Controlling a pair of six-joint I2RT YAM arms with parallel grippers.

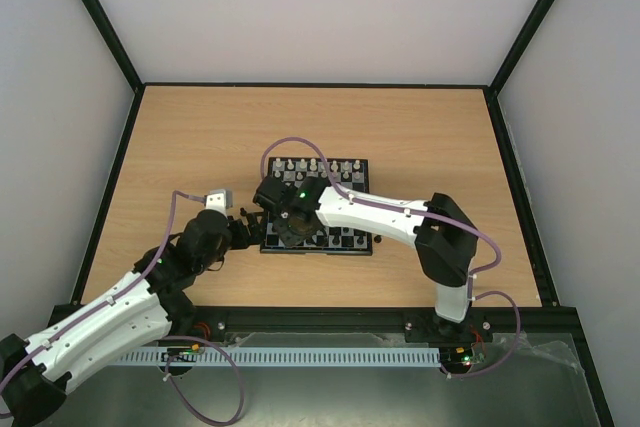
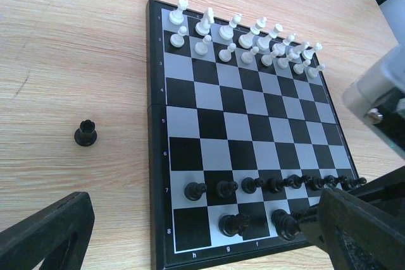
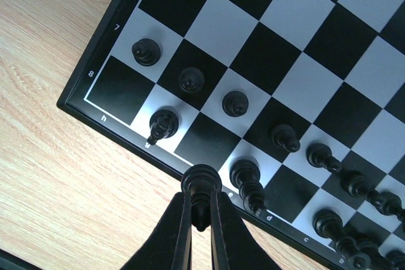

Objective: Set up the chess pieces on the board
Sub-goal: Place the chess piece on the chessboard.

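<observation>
Plainly light, rigid and slick, the held black piece (image 3: 201, 181) is clamped just under its head by the right gripper (image 3: 201, 205), over the board (image 3: 117, 90) at its seven-o'clock edge. One loose black piece (image 2: 85, 134) stands on the table (image 2: 63, 42) at the board's nine o'clock. The left gripper (image 2: 202, 219) gapes, empty.
</observation>
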